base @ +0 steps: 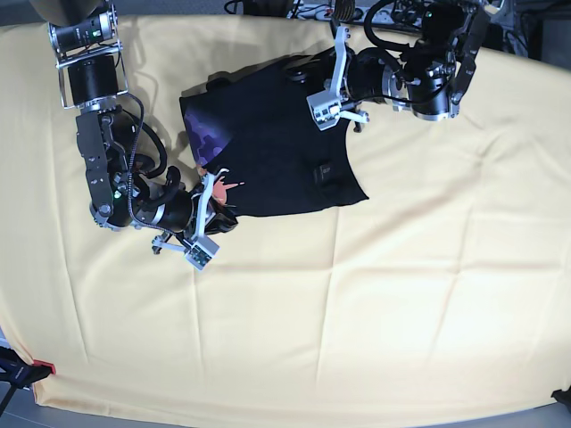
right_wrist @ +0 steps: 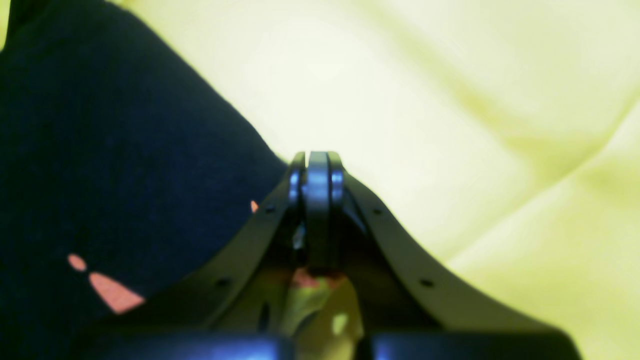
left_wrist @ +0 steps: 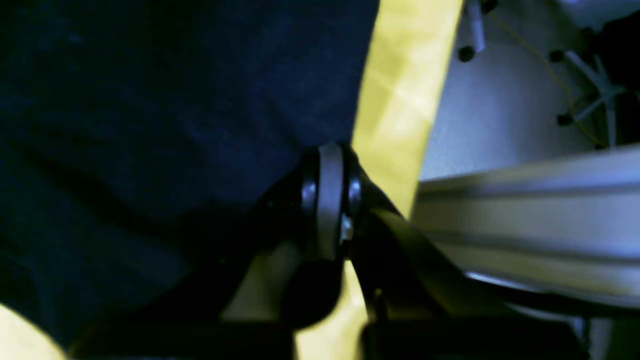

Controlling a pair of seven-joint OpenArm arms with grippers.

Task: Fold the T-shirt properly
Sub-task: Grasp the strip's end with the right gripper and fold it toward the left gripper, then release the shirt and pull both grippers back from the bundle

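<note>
Both grippers (left_wrist: pixel 330 195) (right_wrist: pixel 318 200) clamped tight.

A: The T-shirt (base: pixel 277 160) reads black across its broad plain side, and a purple patch (base: pixel 210 143) shows at a turned-up corner.

B: Small orange bits (right_wrist: pixel 112 292) peek through the dark fabric in the right wrist view.

A: Pale yellow cloth (base: pixel 357 312) everywhere under it, brighter lemon in the wrist views.

B: Both arms black with silver metal parts.

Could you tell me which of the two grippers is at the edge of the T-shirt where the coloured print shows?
The right gripper, at the base view's left, where purple and orange print shows on the T-shirt. The left gripper is at a plain black edge.
</note>
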